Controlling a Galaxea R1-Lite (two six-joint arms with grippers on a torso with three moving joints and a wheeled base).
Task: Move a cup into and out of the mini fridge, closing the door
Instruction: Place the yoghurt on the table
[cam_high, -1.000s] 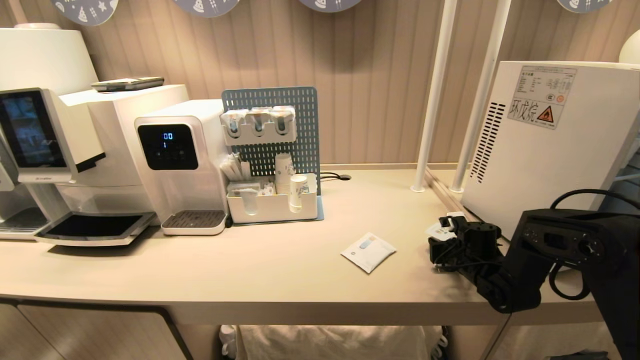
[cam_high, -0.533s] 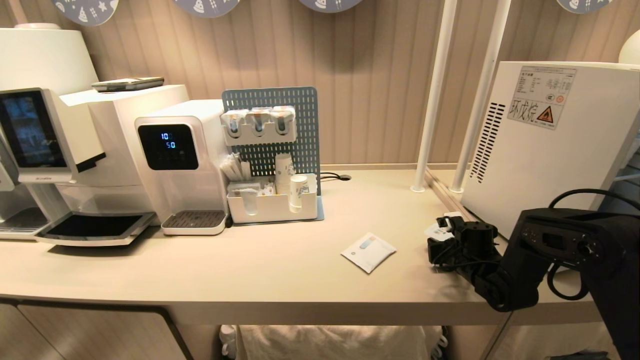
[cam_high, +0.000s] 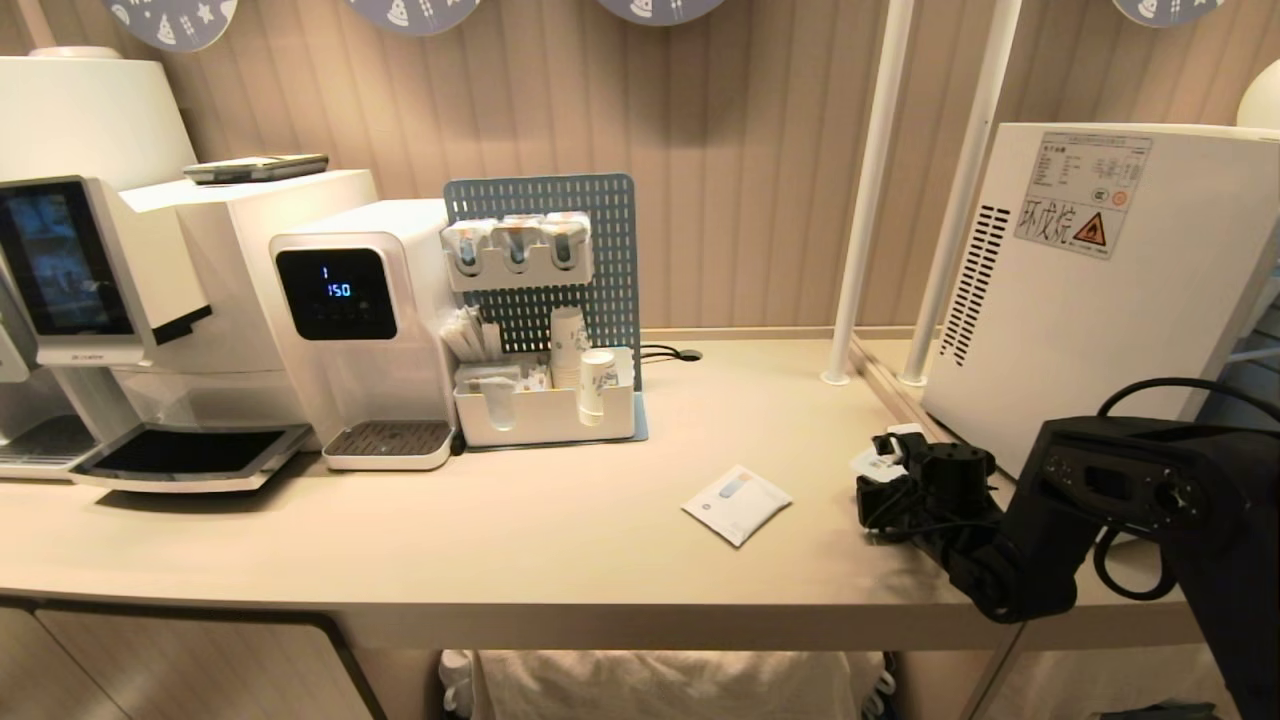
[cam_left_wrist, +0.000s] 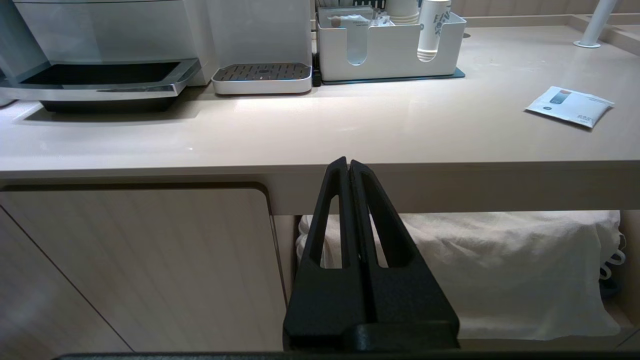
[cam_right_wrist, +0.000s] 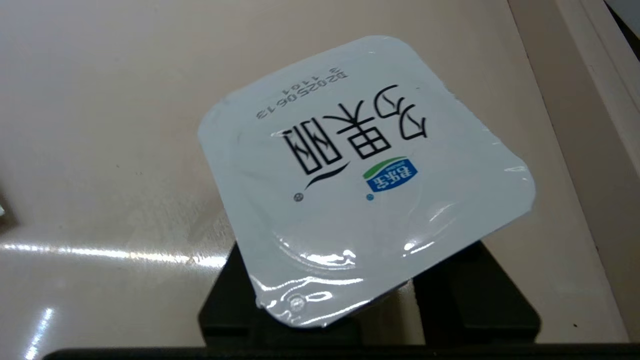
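Note:
The cup (cam_right_wrist: 360, 175), a small white pot with a square foil lid printed in black and blue, sits between the fingers of my right gripper (cam_high: 885, 478), which is shut on it. The lid hides the fingertips in the right wrist view. In the head view the cup (cam_high: 876, 460) is low over the counter's right part, just left of the mini fridge (cam_high: 1100, 300). I see only the fridge's white side with vent slots and a warning sticker. The door is out of view. My left gripper (cam_left_wrist: 348, 162) is shut and empty, parked below the counter's front edge.
A flat white sachet (cam_high: 737, 503) lies on the counter (cam_high: 560, 540) left of the right gripper. Two white poles (cam_high: 862, 250) stand behind it. A white organiser with paper cups (cam_high: 545, 410), a water dispenser (cam_high: 360, 330) and a coffee machine (cam_high: 110, 300) line the back left.
The digits on the water dispenser's display have changed. The right gripper and the cup stay where they were.

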